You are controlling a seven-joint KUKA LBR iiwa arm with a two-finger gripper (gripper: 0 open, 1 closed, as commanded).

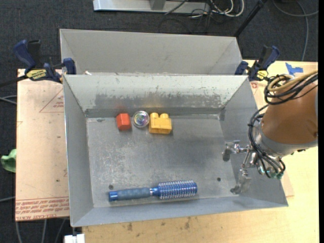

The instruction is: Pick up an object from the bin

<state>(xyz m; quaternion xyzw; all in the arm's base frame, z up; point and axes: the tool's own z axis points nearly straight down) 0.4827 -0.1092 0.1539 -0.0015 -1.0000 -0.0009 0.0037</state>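
My gripper (234, 170) hangs at the right side of the bin, close to the right wall, open and with nothing between its fingers. One fingertip (229, 152) points left, the other (238, 187) sits lower, near the front right corner. A blue hairbrush (154, 191) lies along the front of the bin floor, bristle head to the right, roughly a hand's width left of my lower finger. The floor under the gripper is bare.
At the back of the bin floor three small things lie in a row: a red block (123, 121), a shiny round silvery thing (140, 118) and a yellow toy brick (160, 123). The arm with its orange cover and cables comes in over the right rim.
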